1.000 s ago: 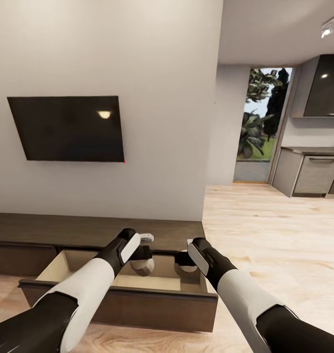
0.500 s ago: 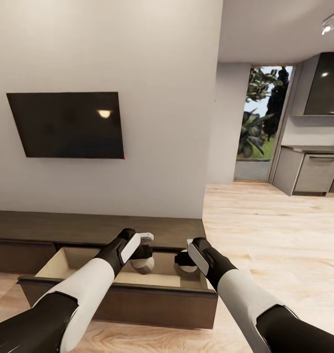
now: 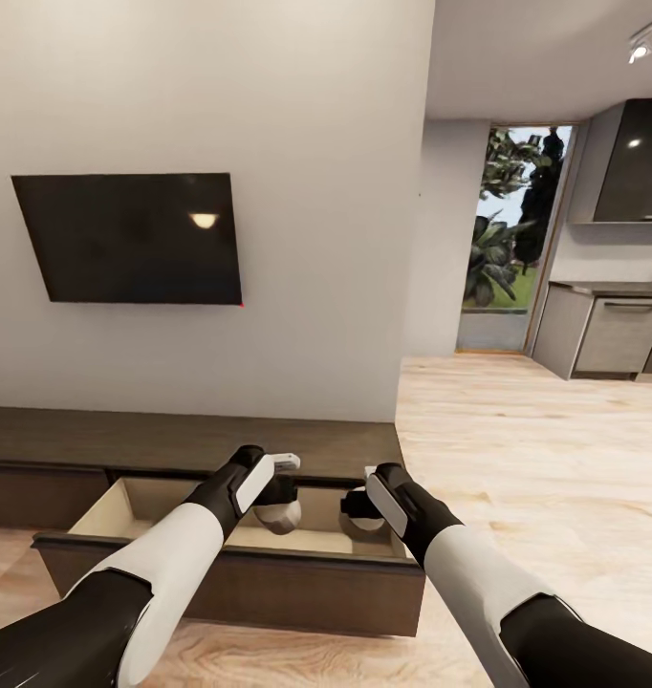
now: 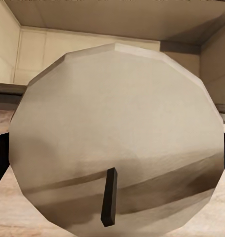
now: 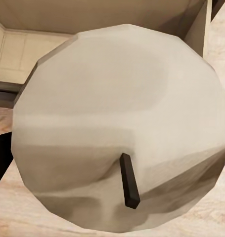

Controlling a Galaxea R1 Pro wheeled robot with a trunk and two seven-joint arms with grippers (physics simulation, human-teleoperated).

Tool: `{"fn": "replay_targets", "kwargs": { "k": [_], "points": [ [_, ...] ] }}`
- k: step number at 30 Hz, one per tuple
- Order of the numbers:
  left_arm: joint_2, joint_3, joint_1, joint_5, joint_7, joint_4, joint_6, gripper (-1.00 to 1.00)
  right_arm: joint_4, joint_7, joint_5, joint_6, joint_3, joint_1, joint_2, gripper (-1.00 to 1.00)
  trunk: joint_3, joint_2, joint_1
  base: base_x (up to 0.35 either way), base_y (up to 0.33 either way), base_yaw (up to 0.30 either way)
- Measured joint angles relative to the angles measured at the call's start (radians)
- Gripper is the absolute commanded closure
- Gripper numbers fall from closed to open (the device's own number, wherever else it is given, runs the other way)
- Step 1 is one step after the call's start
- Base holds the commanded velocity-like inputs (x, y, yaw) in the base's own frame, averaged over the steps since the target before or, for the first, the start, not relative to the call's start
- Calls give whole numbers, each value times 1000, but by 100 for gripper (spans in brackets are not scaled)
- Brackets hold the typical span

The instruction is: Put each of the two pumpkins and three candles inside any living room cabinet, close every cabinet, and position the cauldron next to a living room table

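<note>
The cabinet runs along the wall, with one drawer pulled open and its tan inside bare. My left gripper hangs over the drawer's middle, shut on a tan candle. In the left wrist view that candle faces the camera end-on, its dark wick showing. My right gripper hovers just beside it over the drawer's right part, shut on a second candle. The right wrist view looks onto this candle's wick end, with the drawer's inside behind it. The pumpkins, cauldron and table are out of view.
A black TV is mounted on the wall above the cabinet. Light wood floor stretches to the right toward a kitchen with grey cupboards and a glass door.
The whole picture has slid slightly, with the TV and cabinet sitting a little higher, so the camera has moved. Both arms keep their pose over the drawer with the candles.
</note>
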Motion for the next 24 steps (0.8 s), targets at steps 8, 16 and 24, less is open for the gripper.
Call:
{"fn": "replay_targets", "kwargs": {
  "k": [8,16,24],
  "points": [
    [-1,0,0,1,0,0,0,100,0,0,0,0,0,0,0,100,0,0,0,10,0,0],
    [-1,0,0,2,0,0,0,100,0,0,0,0,0,0,0,100,0,0,-1,277,0,0],
    [-1,0,0,2,0,0,1,100,0,0,0,0,0,0,0,100,0,0,-1,312,0,0]
  ]
}}
